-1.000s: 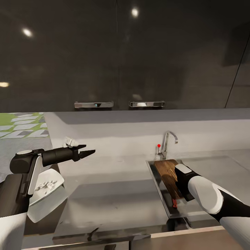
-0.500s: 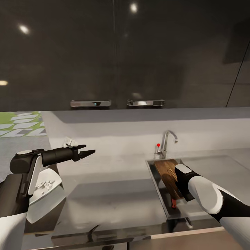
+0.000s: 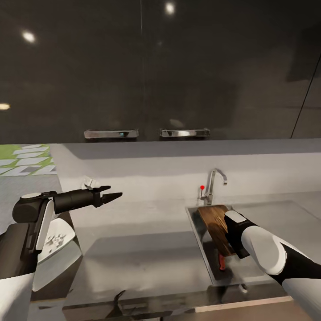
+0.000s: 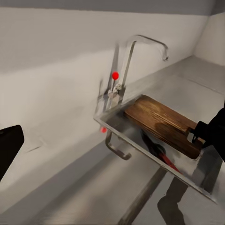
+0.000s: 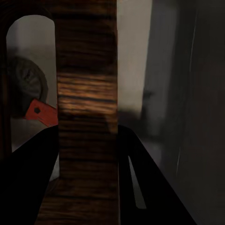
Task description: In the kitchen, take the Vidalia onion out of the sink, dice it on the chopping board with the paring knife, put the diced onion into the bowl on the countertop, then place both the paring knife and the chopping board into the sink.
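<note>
While the right gripper [image 5: 86, 154] stays clamped across the chopping board [image 3: 216, 225], board tilted inside the sink [image 3: 196, 232], the whole robot has drifted. Paring knife [image 3: 221, 263] lies in the basin below. Left gripper [image 3: 112, 195] hovers, open, empty. Judgement: release is what remains.

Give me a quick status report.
Right end effector shut on chopping board in sink. Left end effector open, empty. Paring knife beneath board.
</note>
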Controlling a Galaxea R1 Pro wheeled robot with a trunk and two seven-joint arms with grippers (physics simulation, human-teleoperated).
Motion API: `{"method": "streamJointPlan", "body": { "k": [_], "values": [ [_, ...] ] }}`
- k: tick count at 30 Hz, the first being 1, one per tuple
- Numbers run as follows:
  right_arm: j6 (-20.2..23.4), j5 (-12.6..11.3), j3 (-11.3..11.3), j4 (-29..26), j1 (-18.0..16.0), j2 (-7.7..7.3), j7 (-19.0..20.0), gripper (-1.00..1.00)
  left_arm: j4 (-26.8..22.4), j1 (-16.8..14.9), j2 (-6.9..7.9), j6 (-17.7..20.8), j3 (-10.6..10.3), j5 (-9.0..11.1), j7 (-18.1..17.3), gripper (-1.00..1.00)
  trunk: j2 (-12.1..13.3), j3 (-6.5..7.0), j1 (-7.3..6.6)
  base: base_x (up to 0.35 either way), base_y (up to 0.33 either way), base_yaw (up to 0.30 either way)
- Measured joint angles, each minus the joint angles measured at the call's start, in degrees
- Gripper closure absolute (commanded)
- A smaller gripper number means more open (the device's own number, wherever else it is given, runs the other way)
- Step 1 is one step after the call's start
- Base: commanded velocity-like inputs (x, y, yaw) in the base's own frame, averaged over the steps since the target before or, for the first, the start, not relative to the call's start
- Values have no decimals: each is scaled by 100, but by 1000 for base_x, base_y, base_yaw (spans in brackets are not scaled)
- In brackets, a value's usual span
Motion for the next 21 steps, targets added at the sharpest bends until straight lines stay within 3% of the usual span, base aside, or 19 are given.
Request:
{"method": "streamJointPlan", "body": {
  "k": [21],
  "values": [
    [-1, 1, 4, 0, 0, 0, 7, 100, -1, 0, 1, 1, 3, 0, 1, -100, 1, -56, 2, 75, -52, 0]
  ]
}}
